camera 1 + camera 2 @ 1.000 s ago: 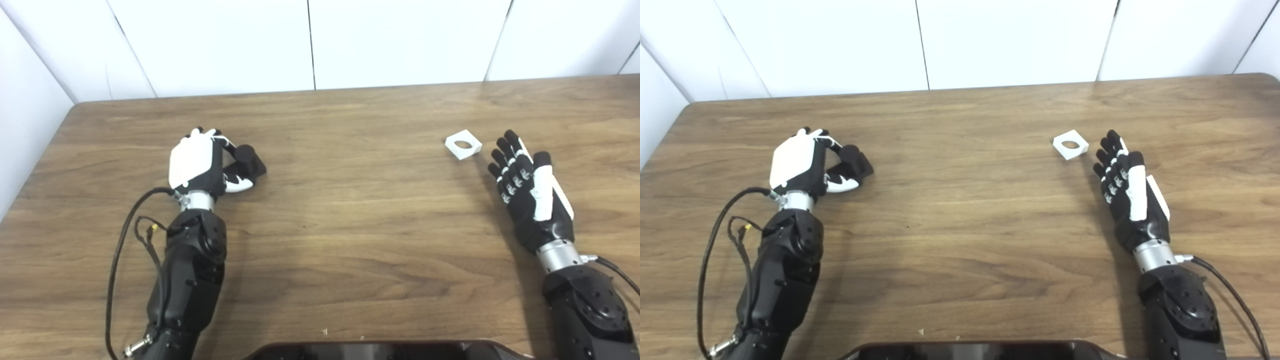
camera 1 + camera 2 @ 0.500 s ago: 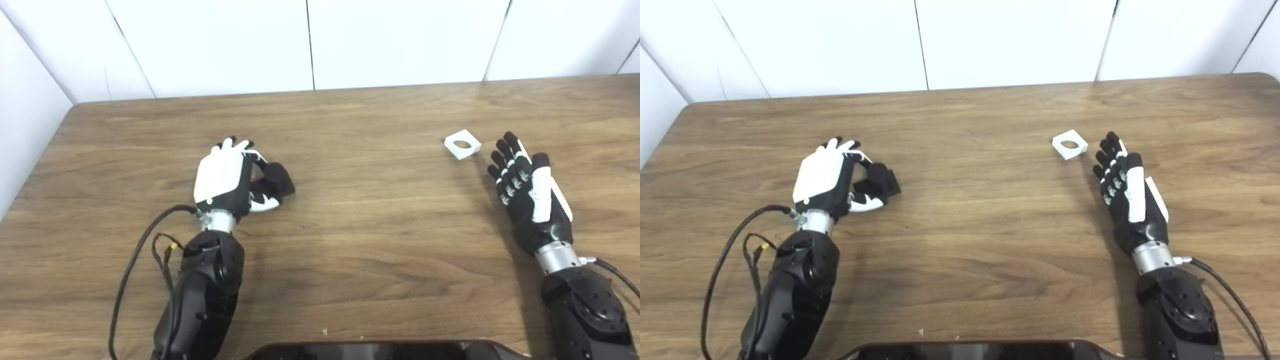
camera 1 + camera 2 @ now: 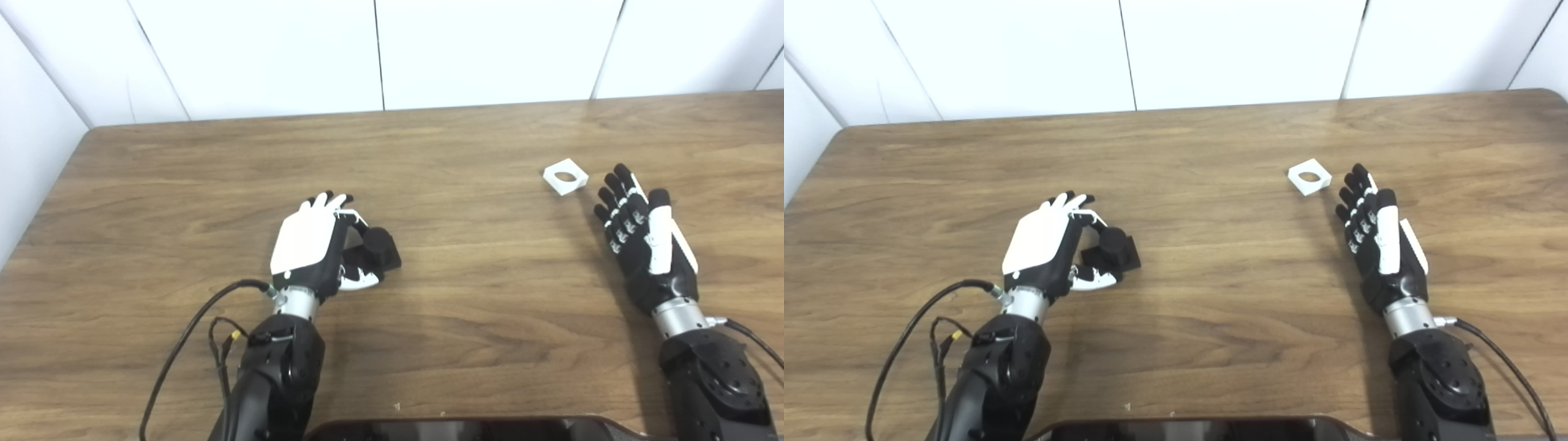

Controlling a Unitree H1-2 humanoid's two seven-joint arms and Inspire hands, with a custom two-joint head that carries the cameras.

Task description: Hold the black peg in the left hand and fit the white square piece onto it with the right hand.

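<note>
A wooden counter (image 3: 465,294) seen from above, with white wall panels (image 3: 380,55) behind it and two robot arms reaching in from the near edge.

The black peg (image 3: 375,248) sits inside the left hand (image 3: 315,248), on its thumb side — a round post on a square black base, gripped between the curled fingers above and the white-tipped thumb (image 3: 358,282) below. The peg looks raised slightly off the counter, though whether its base touches the wood cannot be told. The white back of the left hand faces up and its forearm (image 3: 278,373) runs straight back toward the near edge, with a black cable (image 3: 184,343) looping out to its left.

The white square piece (image 3: 565,176) lies flat on the counter just beyond and slightly left of the right hand's fingertips (image 3: 615,174), near them but apart, its round hole facing up. The right hand (image 3: 643,245) holds nothing — its fingers are stretched out straight and close together, pointing away and a little leftward toward the piece, thumb alongside them, palm turned inward.

The two hands are well apart, with bare wood between them. Nothing stands between the right hand and the white piece. A dark curved edge (image 3: 465,429), part of the robot's body, shows at the bottom of the view.
</note>
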